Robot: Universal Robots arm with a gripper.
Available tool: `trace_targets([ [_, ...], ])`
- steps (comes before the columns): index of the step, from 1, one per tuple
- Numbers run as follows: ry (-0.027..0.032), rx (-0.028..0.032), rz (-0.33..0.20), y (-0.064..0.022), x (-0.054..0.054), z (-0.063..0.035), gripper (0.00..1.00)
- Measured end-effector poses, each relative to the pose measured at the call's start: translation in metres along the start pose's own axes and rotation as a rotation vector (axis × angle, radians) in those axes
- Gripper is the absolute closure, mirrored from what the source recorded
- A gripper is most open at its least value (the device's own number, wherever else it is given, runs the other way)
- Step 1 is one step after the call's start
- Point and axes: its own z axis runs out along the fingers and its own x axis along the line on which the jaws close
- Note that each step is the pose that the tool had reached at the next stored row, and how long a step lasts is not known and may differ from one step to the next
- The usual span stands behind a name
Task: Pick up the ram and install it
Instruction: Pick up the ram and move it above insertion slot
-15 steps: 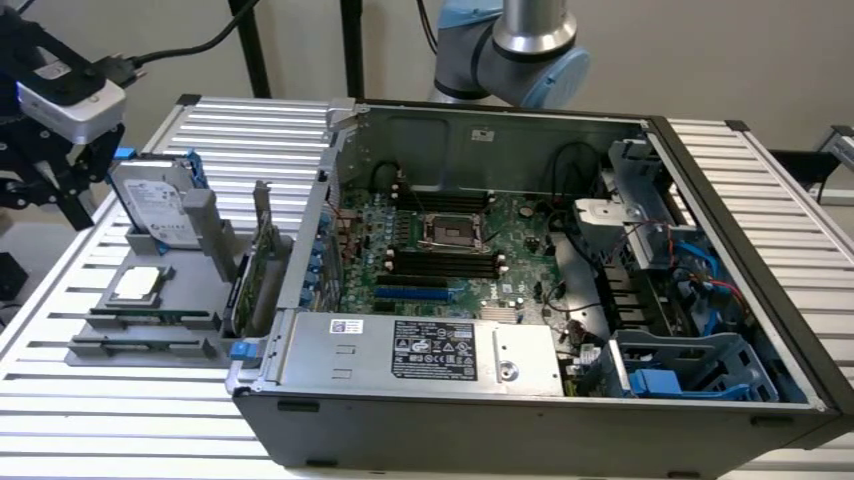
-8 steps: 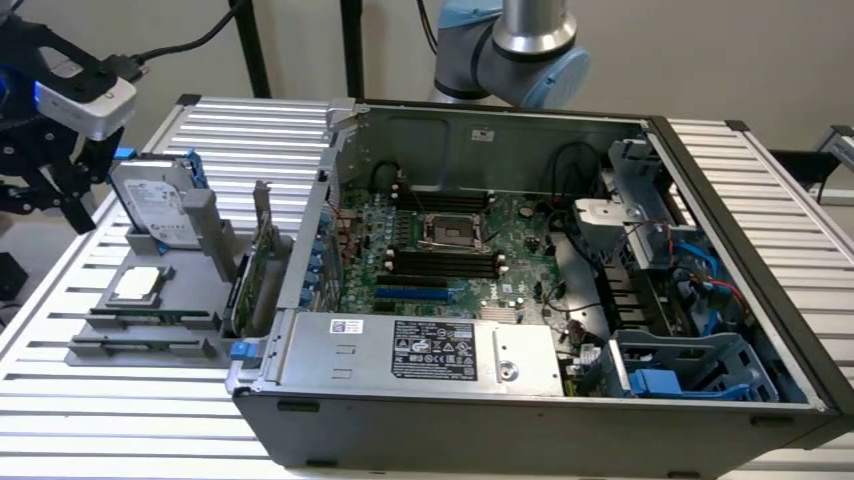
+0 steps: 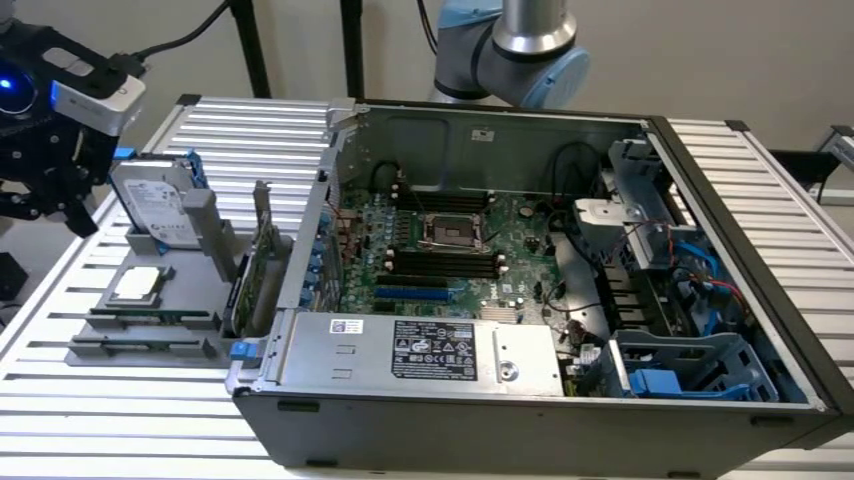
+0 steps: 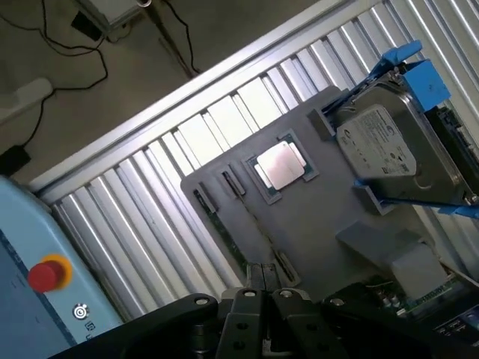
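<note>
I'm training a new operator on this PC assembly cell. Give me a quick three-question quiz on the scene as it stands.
1. True or false: the jaws are open.
2. What stands upright in the gray holder? A: hard drive. B: processor chip. C: power supply.
3. Where does the memory stick lie?

Key: 1 false, they are shut. 2 A. 3 in the holder, outside the computer.

The ram (image 3: 150, 318) is a long, thin, dark green stick seen edge-on. It stands on its long edge in a slot of the grey holder (image 3: 220, 262), just beside the square processor chip (image 3: 138, 285). A second stick (image 3: 140, 345) sits parallel, close by.
</note>
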Motion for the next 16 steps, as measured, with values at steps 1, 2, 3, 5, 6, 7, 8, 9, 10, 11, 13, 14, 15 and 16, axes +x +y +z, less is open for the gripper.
trace_targets([
  [1,0.0008,0.0004,-0.019,0.0,0.0,0.0005,0.89],
  [2,0.0015,0.0008,-0.037,-0.0001,0.0,0.0011,0.89],
  [3,0.0024,0.0011,-0.054,-0.0001,0.0,0.0016,0.89],
  [5,0.0042,0.0019,-0.092,-0.0001,-0.0001,0.0026,0.89],
  [6,0.0049,0.0022,-0.109,-0.0002,-0.0001,0.0031,0.89],
  [7,0.0058,0.0025,-0.127,-0.0002,-0.0001,0.0037,0.89],
  [8,0.0067,0.003,-0.146,-0.0002,-0.0001,0.0042,0.89],
  [9,0.0075,0.0033,-0.165,-0.0002,-0.0001,0.0048,0.89],
  [10,0.0084,0.0036,-0.182,-0.0003,-0.0001,0.0052,0.89],
  [11,0.0092,0.004,-0.2,-0.0003,-0.0001,0.0057,0.89],
  [13,0.0107,0.005,-0.236,-0.0003,-0.0001,0.0067,0.89],
  [14,0.0113,0.0059,-0.255,-0.0003,-0.0002,0.0072,0.89],
  [15,0.0114,0.0077,-0.273,-0.0003,-0.0002,0.0077,0.89],
  [16,0.0115,0.0102,-0.291,-0.0003,-0.0001,0.0082,0.89],
])
